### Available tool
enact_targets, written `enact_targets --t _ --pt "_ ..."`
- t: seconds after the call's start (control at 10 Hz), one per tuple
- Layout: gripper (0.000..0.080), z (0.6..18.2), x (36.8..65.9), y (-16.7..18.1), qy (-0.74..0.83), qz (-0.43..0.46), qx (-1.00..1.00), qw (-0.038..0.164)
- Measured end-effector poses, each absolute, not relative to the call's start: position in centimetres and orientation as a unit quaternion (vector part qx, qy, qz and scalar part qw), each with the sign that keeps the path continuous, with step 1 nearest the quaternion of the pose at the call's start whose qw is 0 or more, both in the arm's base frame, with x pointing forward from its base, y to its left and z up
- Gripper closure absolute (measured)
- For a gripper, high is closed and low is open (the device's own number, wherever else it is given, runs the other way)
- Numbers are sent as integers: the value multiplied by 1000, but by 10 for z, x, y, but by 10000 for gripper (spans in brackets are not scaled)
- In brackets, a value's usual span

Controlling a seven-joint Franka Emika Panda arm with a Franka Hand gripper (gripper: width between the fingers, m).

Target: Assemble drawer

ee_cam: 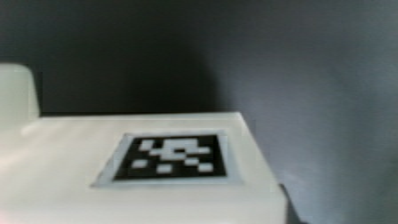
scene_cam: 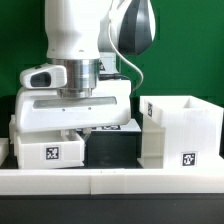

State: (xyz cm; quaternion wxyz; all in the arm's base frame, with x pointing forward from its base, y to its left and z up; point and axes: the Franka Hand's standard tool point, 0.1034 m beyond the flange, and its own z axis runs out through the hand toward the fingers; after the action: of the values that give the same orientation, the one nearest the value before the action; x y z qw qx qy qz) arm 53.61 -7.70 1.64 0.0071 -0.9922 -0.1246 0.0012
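Observation:
A white drawer tray [scene_cam: 42, 146] with a black-and-white tag sits on the dark table at the exterior view's left. My gripper [scene_cam: 78, 134] is low, right over it and touching it or nearly so; its fingertips are hidden behind the tray and hand. The boxy white drawer housing [scene_cam: 182, 124], open at the top and tagged on its lower front, stands at the exterior view's right. The lower left of the wrist view is filled by a white tagged surface of the tray [ee_cam: 89, 195] very close to the camera, with no fingers showing.
A long low white rail [scene_cam: 110, 182] runs along the front edge of the table. A dark gap [scene_cam: 112, 146] lies between tray and housing. Another white part [ee_cam: 15, 95] shows at the edge of the wrist view.

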Motion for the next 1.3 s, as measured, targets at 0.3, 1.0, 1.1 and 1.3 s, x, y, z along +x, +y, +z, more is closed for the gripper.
enact_targets --t 0.3,1.0,1.1,1.3 --pt "758 18 536 -77 -191 10 -981 14" --pt "758 18 537 -60 -430 8 -903 2" --pt "758 16 535 -62 -461 10 -887 2" --pt "758 15 535 -63 -510 13 -860 1"
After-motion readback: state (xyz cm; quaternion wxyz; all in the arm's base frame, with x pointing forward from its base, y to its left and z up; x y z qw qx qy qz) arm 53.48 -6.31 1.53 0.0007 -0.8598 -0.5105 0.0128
